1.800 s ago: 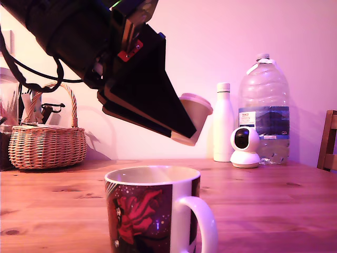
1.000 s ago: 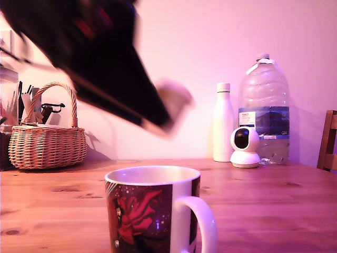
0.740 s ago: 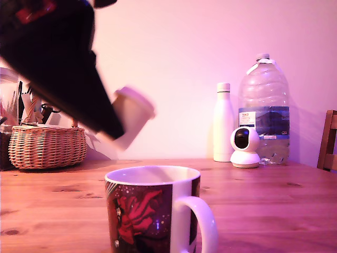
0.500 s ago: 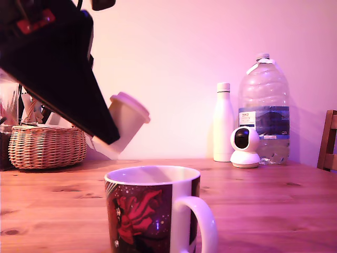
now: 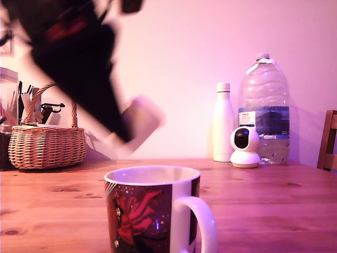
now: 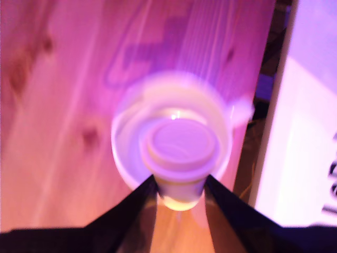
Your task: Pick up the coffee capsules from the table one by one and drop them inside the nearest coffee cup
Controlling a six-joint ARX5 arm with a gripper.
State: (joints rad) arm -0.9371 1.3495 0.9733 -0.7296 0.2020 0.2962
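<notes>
In the exterior view my black gripper (image 5: 126, 138) is blurred by motion. It hangs above and behind the white coffee cup (image 5: 150, 211) with the red-caped figure. It is shut on a cream coffee capsule (image 5: 141, 122), which is tilted. In the wrist view the capsule (image 6: 181, 145) sits between the two dark fingers (image 6: 134, 208), with my gripper (image 6: 180, 184) closed on its narrow end. The cup's white rim (image 6: 122, 132) rings the capsule from below. The reddish wooden table (image 5: 263, 200) lies under all of it.
A wicker basket (image 5: 47, 145) stands at the exterior view's left. A white bottle (image 5: 223, 121), a large water bottle (image 5: 263, 110) and a small white camera (image 5: 245, 146) stand at the back right. A chair edge (image 5: 329, 139) shows at the far right.
The gripper carried the capsule from the exterior view's right to its left, then back slightly right above the cup. It stayed shut on the capsule throughout.
</notes>
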